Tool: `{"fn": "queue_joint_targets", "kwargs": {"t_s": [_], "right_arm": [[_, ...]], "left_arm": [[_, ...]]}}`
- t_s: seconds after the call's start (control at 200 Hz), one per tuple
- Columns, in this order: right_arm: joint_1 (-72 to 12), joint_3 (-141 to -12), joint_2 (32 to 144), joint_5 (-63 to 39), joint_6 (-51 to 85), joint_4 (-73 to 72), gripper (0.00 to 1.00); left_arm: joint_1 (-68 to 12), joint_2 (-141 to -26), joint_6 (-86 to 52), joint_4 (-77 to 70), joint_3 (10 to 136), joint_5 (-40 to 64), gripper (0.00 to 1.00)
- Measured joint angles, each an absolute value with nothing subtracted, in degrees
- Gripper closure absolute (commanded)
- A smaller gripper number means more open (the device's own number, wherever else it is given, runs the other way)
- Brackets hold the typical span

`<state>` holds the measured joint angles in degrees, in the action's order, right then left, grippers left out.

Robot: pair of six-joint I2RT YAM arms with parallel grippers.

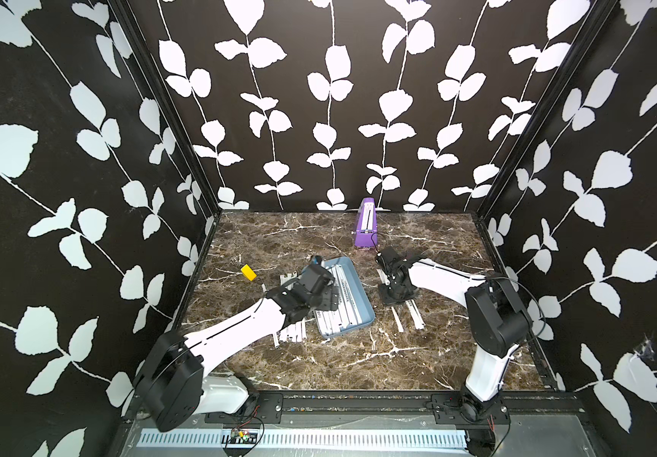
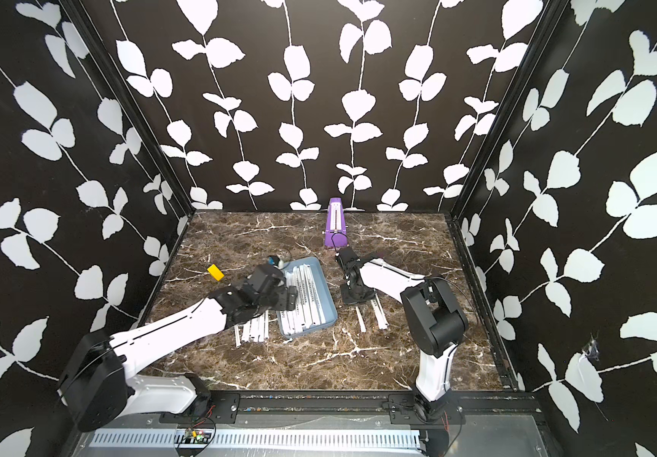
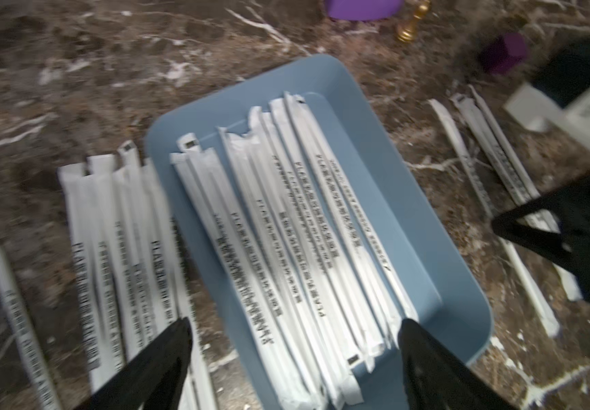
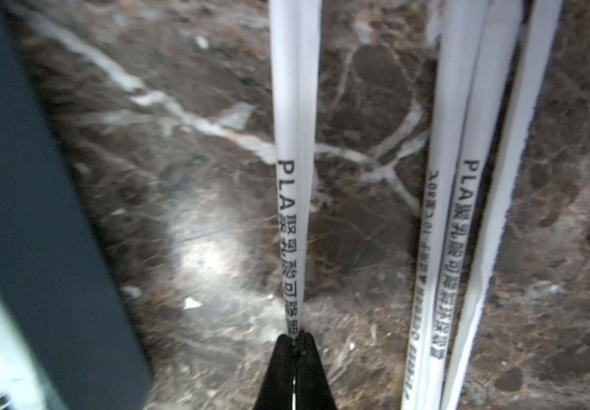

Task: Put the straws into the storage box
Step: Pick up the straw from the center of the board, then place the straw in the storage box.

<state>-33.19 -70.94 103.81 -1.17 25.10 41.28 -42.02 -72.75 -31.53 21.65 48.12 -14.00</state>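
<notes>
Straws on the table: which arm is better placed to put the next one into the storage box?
Right. The right gripper is shut on a single straw beside the storage box, so it only has to carry it over. The left gripper hangs open and empty over the box.

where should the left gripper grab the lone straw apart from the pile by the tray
I'd pinch the lone straw near mid-length from straight above, left gripper fingers across its narrow width. It lies flat on the marble table, so no side entry; the gap to the pile leaves room for a finger.
</notes>
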Motion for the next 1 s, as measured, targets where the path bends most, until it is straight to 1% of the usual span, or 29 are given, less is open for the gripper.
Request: {"fn": "queue_joint_targets", "kwargs": {"t_s": [0.09, 0.185, 0.295, 0.38, 0.55, 0.665, 0.795, 0.92, 1.0], "right_arm": [[-34.6, -72.4, 102.1, -3.1, 26.6, 42.2, 0.95], [-37.6, -77.3, 102.2, -3.6, 28.2, 42.9, 0.95], [-41.3, -83.1, 103.4, -3.6, 29.8, 42.3, 0.95], [-42.9, -87.5, 106.6, -3.7, 30.5, 41.6, 0.95], [-43.2, -93.2, 116.2, -2.7, 30.6, 41.3, 0.95], [-43.2, -94.6, 121.0, -1.6, 30.2, 42.4, 0.95], [-43.1, -96.0, 124.0, -0.6, 29.8, 43.9, 0.95], [-43.1, -97.3, 125.0, -0.4, 29.5, 44.5, 0.95], [-43.1, -97.4, 125.1, -0.4, 29.3, 44.5, 0.93]], "left_arm": [[-37.3, -69.2, -32.4, 23.9, 46.2, -14.6, 0.01], [-32.3, -64.5, -33.3, 25.1, 43.5, -13.9, 0.01], [-28.2, -59.7, -33.4, 26.4, 40.9, -13.6, 0.06], [-27.6, -58.4, -33.3, 28.0, 40.8, -13.7, 0.08], [-27.6, -57.8, -32.8, 29.9, 40.8, -13.7, 0.10], [-27.6, -56.4, -32.2, 30.3, 40.6, -13.8, 0.17], [-27.6, -57.5, -31.0, 32.3, 41.4, -14.1, 0.24], [-27.6, -61.8, -29.6, 35.6, 43.9, -14.4, 0.27], [-27.4, -63.4, -28.9, 36.5, 44.4, -14.4, 0.29]]}}
